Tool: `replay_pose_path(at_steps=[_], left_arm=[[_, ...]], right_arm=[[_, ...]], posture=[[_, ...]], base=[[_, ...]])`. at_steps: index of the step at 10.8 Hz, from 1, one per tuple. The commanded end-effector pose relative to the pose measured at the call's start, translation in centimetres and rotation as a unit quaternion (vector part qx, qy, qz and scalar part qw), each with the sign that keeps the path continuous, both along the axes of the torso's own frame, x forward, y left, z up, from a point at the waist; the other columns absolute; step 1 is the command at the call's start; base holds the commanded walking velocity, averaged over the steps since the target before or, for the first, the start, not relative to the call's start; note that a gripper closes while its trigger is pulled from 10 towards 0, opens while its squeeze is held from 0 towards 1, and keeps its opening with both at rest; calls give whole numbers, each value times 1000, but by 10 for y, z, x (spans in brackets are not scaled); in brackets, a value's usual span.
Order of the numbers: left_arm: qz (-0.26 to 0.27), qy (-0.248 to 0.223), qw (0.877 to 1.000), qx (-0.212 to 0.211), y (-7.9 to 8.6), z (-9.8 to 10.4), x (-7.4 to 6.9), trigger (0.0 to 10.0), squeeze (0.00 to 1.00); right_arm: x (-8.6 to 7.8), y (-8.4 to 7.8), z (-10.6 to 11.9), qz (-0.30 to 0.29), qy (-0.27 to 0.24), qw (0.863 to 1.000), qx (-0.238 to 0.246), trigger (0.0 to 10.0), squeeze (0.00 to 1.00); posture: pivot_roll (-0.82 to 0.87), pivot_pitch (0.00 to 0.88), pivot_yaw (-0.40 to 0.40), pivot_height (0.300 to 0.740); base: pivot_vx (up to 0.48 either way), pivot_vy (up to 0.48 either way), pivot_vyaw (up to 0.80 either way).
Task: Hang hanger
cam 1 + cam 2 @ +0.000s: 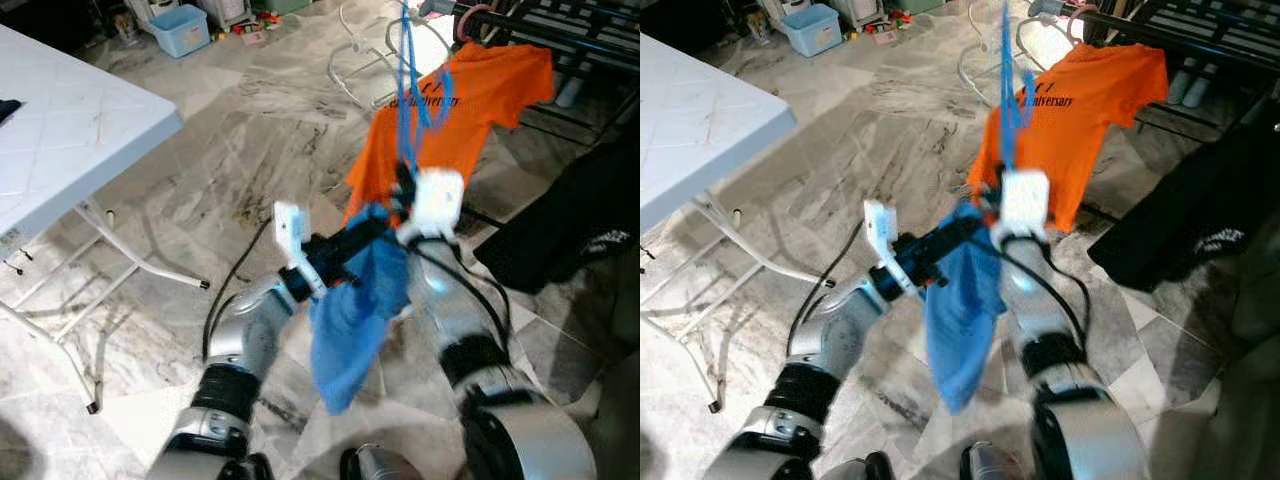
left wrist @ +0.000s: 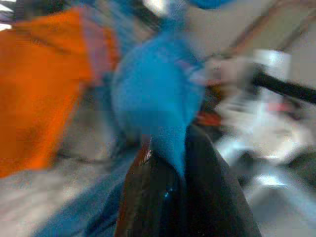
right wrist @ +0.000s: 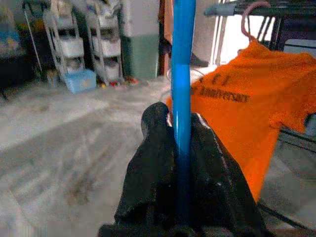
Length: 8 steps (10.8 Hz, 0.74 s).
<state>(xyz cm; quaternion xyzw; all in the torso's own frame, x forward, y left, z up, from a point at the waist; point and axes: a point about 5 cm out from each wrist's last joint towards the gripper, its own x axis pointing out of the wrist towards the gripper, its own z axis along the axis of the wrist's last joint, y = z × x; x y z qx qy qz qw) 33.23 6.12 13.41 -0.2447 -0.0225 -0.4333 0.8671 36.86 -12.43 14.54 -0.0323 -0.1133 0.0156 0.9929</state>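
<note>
A blue hanger [image 1: 405,70] stands upright with my right gripper [image 3: 181,116] shut on its shaft. Below it hangs a blue garment [image 1: 350,320], drooping between both forearms. From the left, my left gripper [image 1: 375,230] reaches into the cloth, and in the blurred left wrist view its black fingers [image 2: 148,197] are closed on a fold of the blue garment [image 2: 158,98]. Beyond the hanger, an orange T-shirt [image 1: 470,90] hangs on a pink hanger [image 3: 249,12] from the dark rack rail [image 1: 560,25] at the upper right.
A white folding table [image 1: 60,130] stands at the left on the marble floor. Dark clothing [image 1: 570,230] drapes at the right. A blue bin [image 1: 182,28] and shelving [image 3: 69,44] are at the far back. A black cable [image 1: 235,270] loops beside my left arm.
</note>
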Motion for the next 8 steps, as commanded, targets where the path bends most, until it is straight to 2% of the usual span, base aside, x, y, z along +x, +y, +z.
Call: replay_pose_path(at_steps=[1, 2, 3, 4, 5, 7, 8], left_arm=[[76, 28, 996, 47, 27, -24, 1, 0, 0], [184, 61, 973, 126, 62, -49, 0, 0, 0], [242, 69, 955, 159, 84, -58, -3, 0, 0], [270, 69, 944, 175, 96, -61, -6, 0, 0], [340, 69, 912, 218, 121, -67, -15, 0, 0], [406, 61, 879, 243, 141, -66, -22, 0, 0], [436, 44, 862, 254, 146, -63, -28, 0, 0]], right_arm=[[-6, -9, -11, -1, 11, 1000, -5, 10000, 0], [-17, -17, -25, 34, 32, 999, -8, 10000, 0], [-26, -19, -33, 60, 43, 997, -12, 10000, 0], [-33, -21, -37, 78, 46, 996, -14, 10000, 0], [-48, -24, -42, 120, 58, 991, -15, 10000, 0], [-63, -18, -37, 183, 56, 981, -7, 10000, 0], [-76, -14, -27, 222, 43, 974, -2, 10000, 0]], posture=[[-276, 177, 42, 740], [-280, 180, 46, 740], [-286, 181, 51, 740], [-288, 180, 56, 740], [-286, 177, 64, 740], [-280, 175, 71, 740], [-272, 175, 68, 740]], base=[[0, 0, 0], [0, 0, 0], [0, 0, 0], [0, 0, 0], [0, 0, 0], [0, 0, 0], [0, 0, 681]])
